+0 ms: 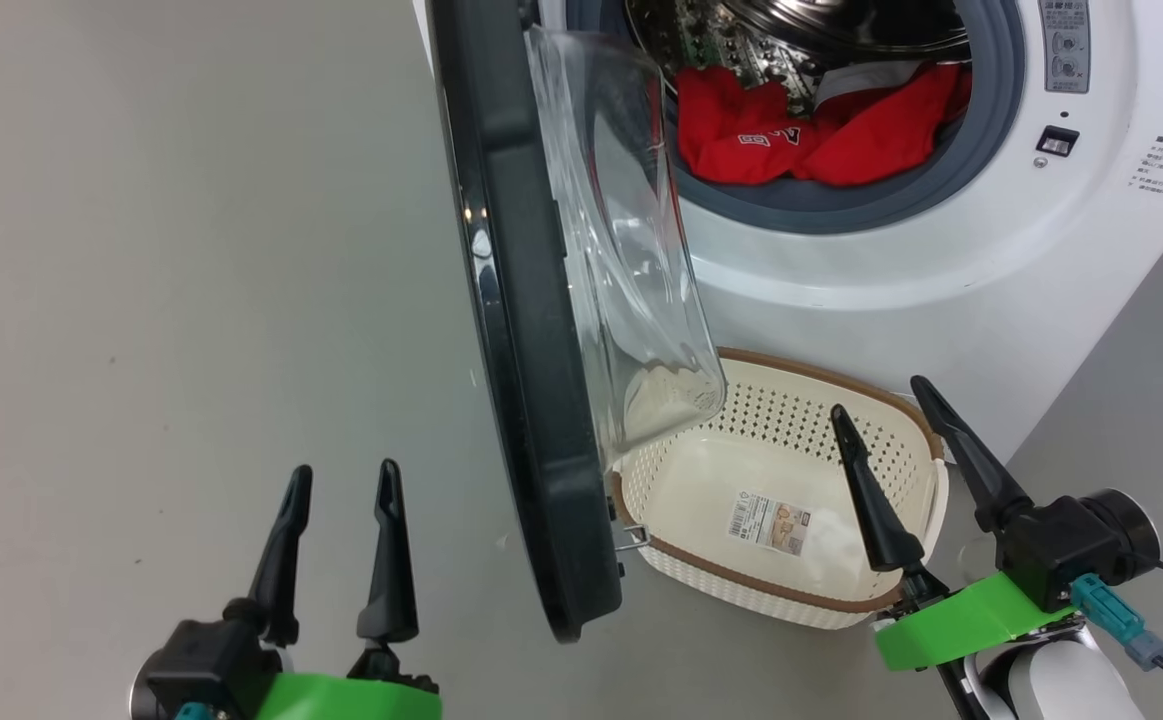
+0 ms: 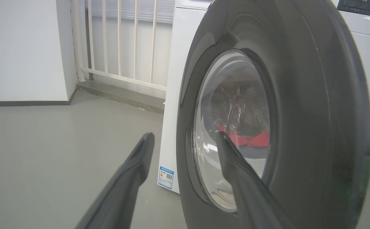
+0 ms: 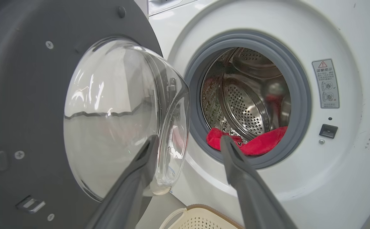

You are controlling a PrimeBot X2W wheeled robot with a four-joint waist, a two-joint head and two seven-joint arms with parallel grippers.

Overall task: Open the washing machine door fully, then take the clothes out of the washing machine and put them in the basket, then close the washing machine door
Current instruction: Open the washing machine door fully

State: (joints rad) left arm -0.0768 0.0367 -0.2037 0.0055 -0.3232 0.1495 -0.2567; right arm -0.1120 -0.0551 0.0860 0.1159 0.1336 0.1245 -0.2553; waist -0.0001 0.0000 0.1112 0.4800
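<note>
Red clothes (image 1: 811,130) lie heaped at the front lip of the steel drum inside the washing machine (image 1: 941,290), well beyond both of your end effectors. Your right end effector (image 1: 876,395) hangs with its two dark fingers spread and empty, showing against the right side of the basket (image 1: 781,415). The basket sits on the grey floor (image 1: 191,300), close against the machine's front and below the opening. Your left end effector (image 1: 344,468), likewise spread wide and holding nothing, stands on the outer side of the washing machine door (image 1: 521,400), near it but apart. That door stands swung out, edge-on in the head view, between your two arms, and its clear glass bowl bulges over the basket's left end. From the left wrist you see the clothes only as a red smear through the glass. The drum's upper part is cut off at the head view's top edge, and the print on the garments is too small to read.
</note>
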